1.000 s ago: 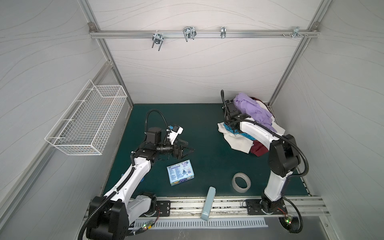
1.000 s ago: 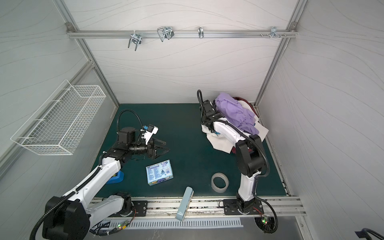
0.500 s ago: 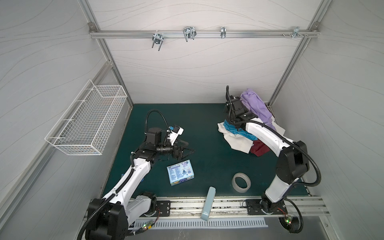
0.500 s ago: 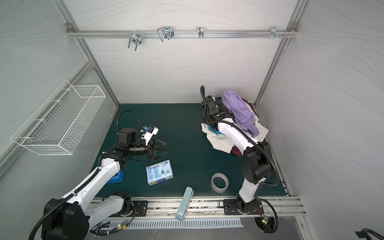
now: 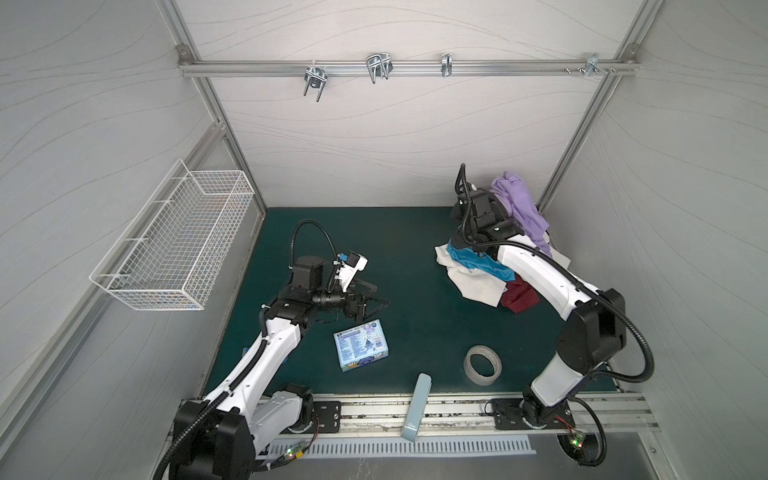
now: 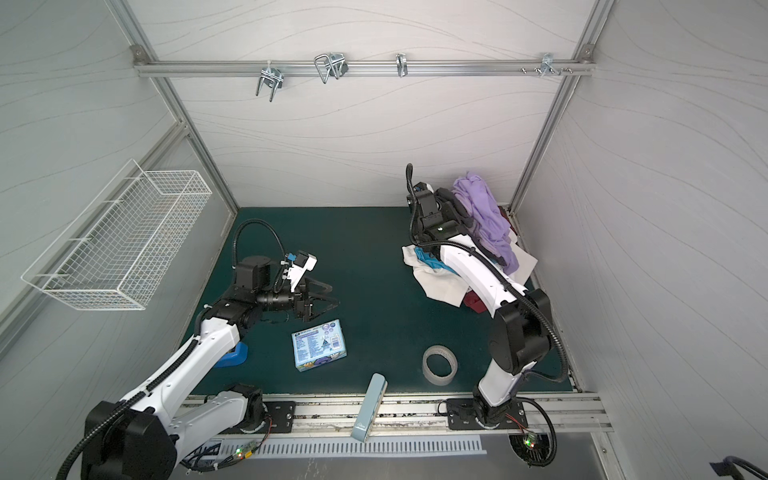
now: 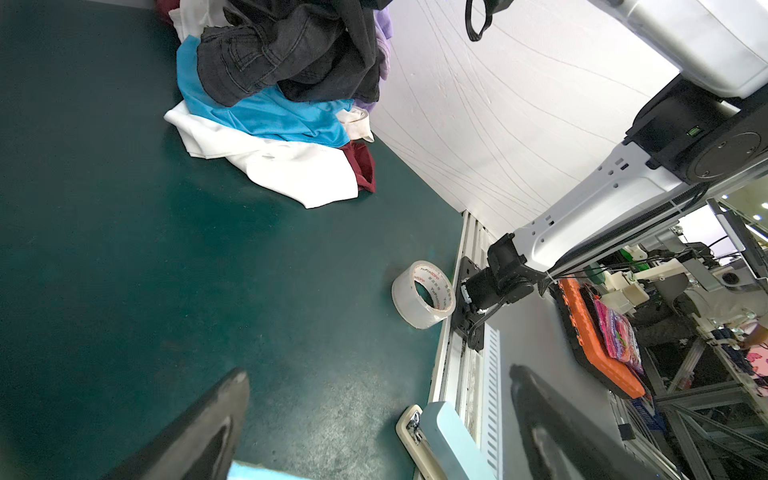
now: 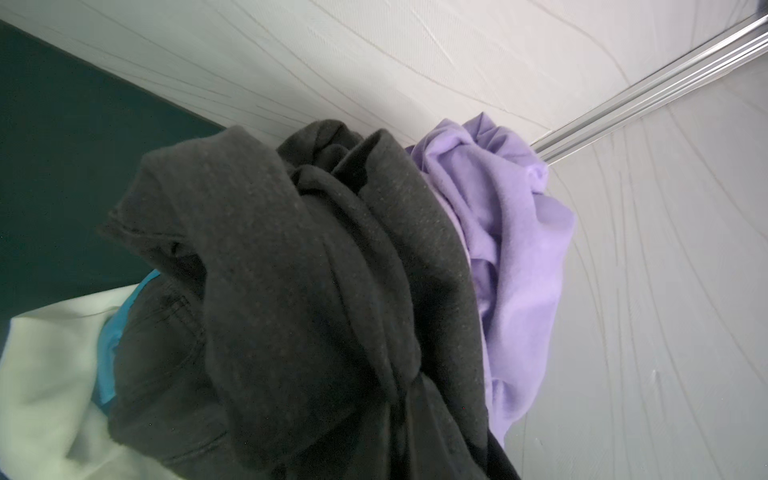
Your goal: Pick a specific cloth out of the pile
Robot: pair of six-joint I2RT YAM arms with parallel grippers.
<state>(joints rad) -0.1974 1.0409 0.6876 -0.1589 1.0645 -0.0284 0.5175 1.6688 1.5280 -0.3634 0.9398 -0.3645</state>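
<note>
1. Currently the right gripper (image 5: 496, 203) is hovering high in the back right corner. Fabric is hiding its jaws, but they are closed, apparently clamped on the dark charcoal-grey soft fabric cloth (image 8: 316, 266). That cloth is bunching around the wrist and draping toward the heap of mixed garments (image 5: 482, 282) below.
2. Pressing against it, a lilac-purple fleecy garment (image 8: 511, 249) is hanging from the same raised bundle. Whether the grip is catching both cannot be told.
3. Doing this step well is likely calling for a slow, straight lift away from the wall. Once the cloth's tail is hanging free of the heap, a gentle sideways draw should let the lilac garment slide off.
4. Well apart, the left gripper (image 5: 380, 296) is hovering over the dark green mat (image 5: 415, 257), jaws spread wide with nothing between them. It is sitting within reach to pin the heap should lower layers drag.
5. Up close, the cloth is showing a matte, faintly speckled knit in thick rolled folds, while the lilac garment is looking plush.
6. Beneath them, a black denim piece with stitched seams (image 7: 245, 62) is lying on a smooth teal-blue fabric (image 7: 257, 112). A plain white cloth (image 7: 291, 166) and a dark maroon scrap (image 7: 363, 166) are lying alongside, all limp and probably prone to snagging.
</note>
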